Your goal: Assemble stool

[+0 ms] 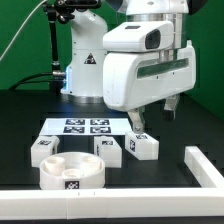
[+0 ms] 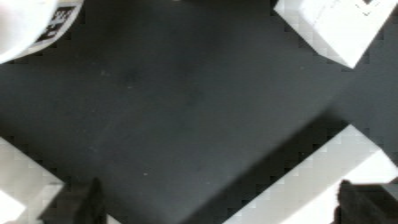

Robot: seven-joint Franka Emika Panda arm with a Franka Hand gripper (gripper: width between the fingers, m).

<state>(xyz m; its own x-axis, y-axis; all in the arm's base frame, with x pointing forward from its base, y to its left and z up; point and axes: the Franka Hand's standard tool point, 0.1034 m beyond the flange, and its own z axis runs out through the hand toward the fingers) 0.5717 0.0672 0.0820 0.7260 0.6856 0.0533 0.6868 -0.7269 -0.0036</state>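
Observation:
The round white seat [image 1: 70, 172] lies at the front on the exterior view's left, sockets up. Three white blocky legs lie on the black table: one at the left [image 1: 45, 148], one in the middle [image 1: 107, 147], one at the right [image 1: 143, 146]. My gripper [image 1: 155, 115] hangs open and empty a little above and behind the right leg. In the wrist view the gripper [image 2: 222, 205] shows two dark fingertips [image 2: 80, 200] far apart with black table and part of a white bar between them. A white tagged part [image 2: 36, 30] sits at that picture's edge; I cannot tell which part it is.
The marker board [image 1: 85, 127] lies flat behind the legs. A white border rail [image 1: 205, 165] runs along the exterior view's right and another [image 1: 110, 208] along the front. The robot's base [image 1: 85, 60] stands at the back. White strips [image 2: 320, 160] cross the wrist view.

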